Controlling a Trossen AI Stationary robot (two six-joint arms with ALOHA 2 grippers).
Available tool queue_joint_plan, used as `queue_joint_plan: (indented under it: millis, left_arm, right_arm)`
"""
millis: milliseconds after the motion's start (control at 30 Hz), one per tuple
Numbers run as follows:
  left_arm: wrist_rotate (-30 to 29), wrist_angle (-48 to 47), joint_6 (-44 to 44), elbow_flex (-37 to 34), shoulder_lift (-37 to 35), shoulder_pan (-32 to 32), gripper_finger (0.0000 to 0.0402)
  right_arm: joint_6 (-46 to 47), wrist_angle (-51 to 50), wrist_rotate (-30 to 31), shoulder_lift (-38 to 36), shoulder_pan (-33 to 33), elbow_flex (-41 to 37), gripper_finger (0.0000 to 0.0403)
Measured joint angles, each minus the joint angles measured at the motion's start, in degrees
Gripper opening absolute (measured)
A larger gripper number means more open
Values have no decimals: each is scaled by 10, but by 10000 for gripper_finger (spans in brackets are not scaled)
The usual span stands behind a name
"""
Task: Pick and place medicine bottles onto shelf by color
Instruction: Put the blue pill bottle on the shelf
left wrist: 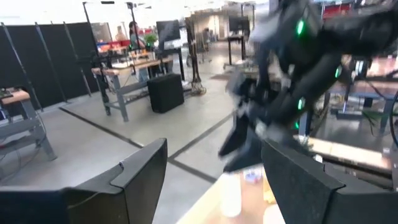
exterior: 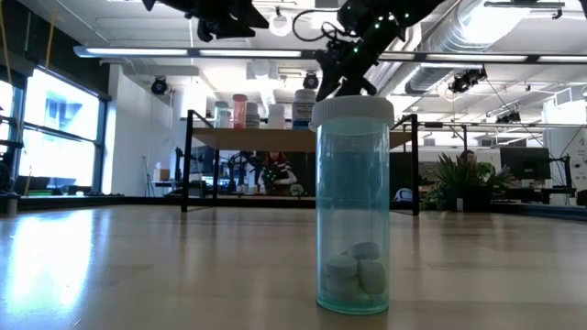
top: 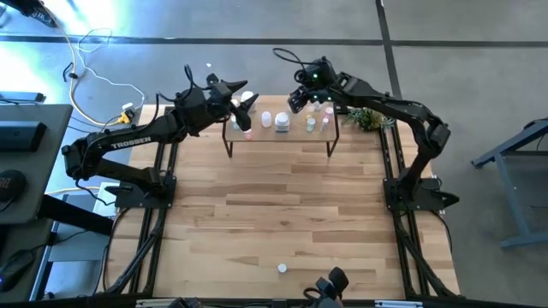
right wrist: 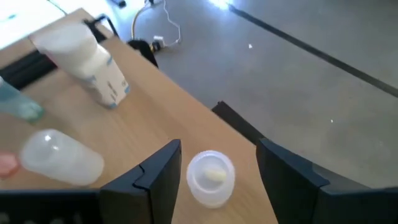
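Observation:
The shelf (top: 281,137), a light-wood board on black legs, stands at the table's far middle and carries several medicine bottles (top: 282,122), upright on their bases. My left gripper (top: 246,104) hovers open above the shelf's left end. My right gripper (top: 300,98) is open over the shelf's right part. In its wrist view its fingers (right wrist: 155,174) stand on either side of a small white-capped bottle (right wrist: 211,177) without touching it. A teal-tinted bottle with a white cap (exterior: 353,202) stands alone near the table's near edge (top: 282,269).
A white bottle with a blue label (right wrist: 87,59), a clear one and a teal one (right wrist: 18,102) sit close to the right gripper. A small plant (top: 370,118) stands right of the shelf. Cables (top: 94,77) lie on the floor beyond the table's far left corner.

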Motion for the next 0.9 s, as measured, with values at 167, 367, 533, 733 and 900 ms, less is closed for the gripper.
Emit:
queue_joint_plan:
  millis: [167, 367, 533, 733, 900]
  left_arm:
    - [4, -37, 0, 0, 0, 0, 252]
    - [59, -79, 0, 0, 0, -4, 252]
    - [106, -105, 1, 0, 0, -24, 252]
    - [163, -141, 35, 0, 0, -52, 252]
    - [171, -173, 39, 0, 0, -81, 252]
  right_arm:
    - [17, -10, -5, -26, 2, 0, 200]
    - [57, -59, -12, -64, 21, 0, 200]
    - [78, -140, -18, -95, 54, 0, 199]
    - [113, -214, -42, -123, 108, 0, 199]
    - [131, -249, -43, -129, 158, 0, 199]
